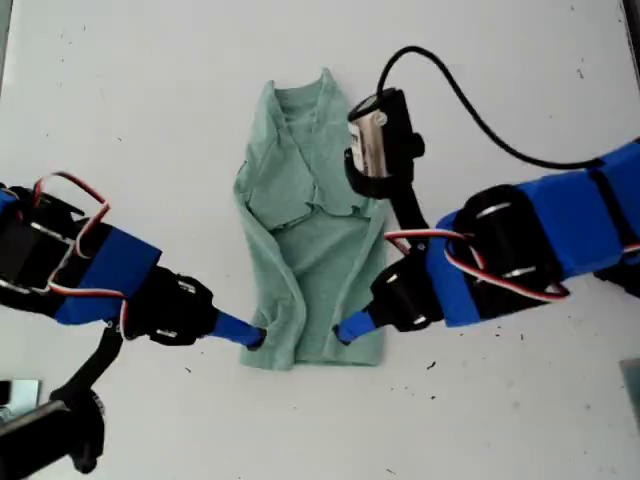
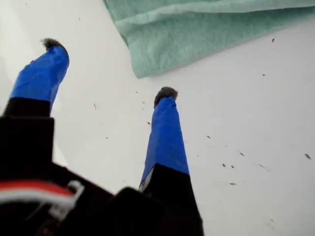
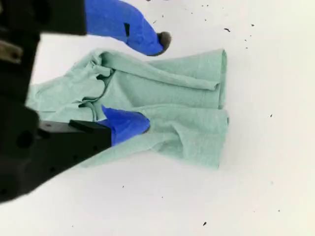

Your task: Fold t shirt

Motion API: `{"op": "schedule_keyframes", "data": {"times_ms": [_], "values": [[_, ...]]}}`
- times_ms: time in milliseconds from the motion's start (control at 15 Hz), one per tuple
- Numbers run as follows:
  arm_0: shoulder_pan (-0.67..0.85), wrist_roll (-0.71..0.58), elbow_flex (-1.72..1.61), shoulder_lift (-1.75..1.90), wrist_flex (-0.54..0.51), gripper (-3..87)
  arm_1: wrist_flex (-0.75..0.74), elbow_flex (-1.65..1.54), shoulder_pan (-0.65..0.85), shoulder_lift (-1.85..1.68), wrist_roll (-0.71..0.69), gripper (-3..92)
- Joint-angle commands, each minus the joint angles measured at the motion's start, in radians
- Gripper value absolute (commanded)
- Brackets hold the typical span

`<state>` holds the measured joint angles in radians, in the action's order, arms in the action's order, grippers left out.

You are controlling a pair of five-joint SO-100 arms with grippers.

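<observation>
Both claws open, t shirt [image 1: 312, 250] between, perhaps touching.

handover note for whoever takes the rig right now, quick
My first gripper: open, empty, low over the table just short of the t shirt's hem corner on the exterior view's left.
My second gripper: open, straddling the shirt's edge near the hem on the exterior view's right, one finger over the cloth, nothing clamped.
T shirt: flat on the table, collar toward the exterior view's top, sides and sleeves folded in to a narrow, somewhat rumpled strip.
Done: lengthwise folds.
Left: probably grip both hem corners and fold the hem up to the collar.
</observation>
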<state>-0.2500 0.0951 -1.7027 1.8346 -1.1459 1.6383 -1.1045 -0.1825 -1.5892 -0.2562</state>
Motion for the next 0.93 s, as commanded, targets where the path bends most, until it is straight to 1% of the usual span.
{"op": "schedule_keyframes", "data": {"times_ms": [0,200,400,467,600,667,733,800,867], "values": [[-0.009,-0.002,0.067,-0.077,0.002,22.1,0.000,0.087,-0.029,0.052,0.034,34.6],[0.040,-0.032,0.080,-0.265,0.081,23.6,-0.048,0.092,-0.031,0.204,0.055,34.2],[0.071,-0.043,0.097,-0.416,0.144,24.4,-0.130,0.091,-0.023,0.357,0.063,33.8],[0.080,-0.049,0.133,-0.497,0.153,24.6,-0.164,0.091,-0.031,0.416,0.075,32.3],[0.061,-0.063,0.259,-0.641,0.132,22.0,-0.196,0.097,-0.055,0.523,0.110,27.2],[0.052,-0.077,0.353,-0.723,0.078,22.1,-0.207,0.104,-0.067,0.551,0.124,23.8],[0.049,-0.101,0.448,-0.802,0.017,17.8,-0.210,0.107,-0.077,0.563,0.147,15.3],[0.048,-0.114,0.482,-0.830,0.014,12.3,-0.210,0.109,-0.081,0.568,0.155,8.3],[0.044,-0.120,0.502,-0.836,0.009,1.1,-0.198,0.117,-0.086,0.566,0.152,1.9]]}}
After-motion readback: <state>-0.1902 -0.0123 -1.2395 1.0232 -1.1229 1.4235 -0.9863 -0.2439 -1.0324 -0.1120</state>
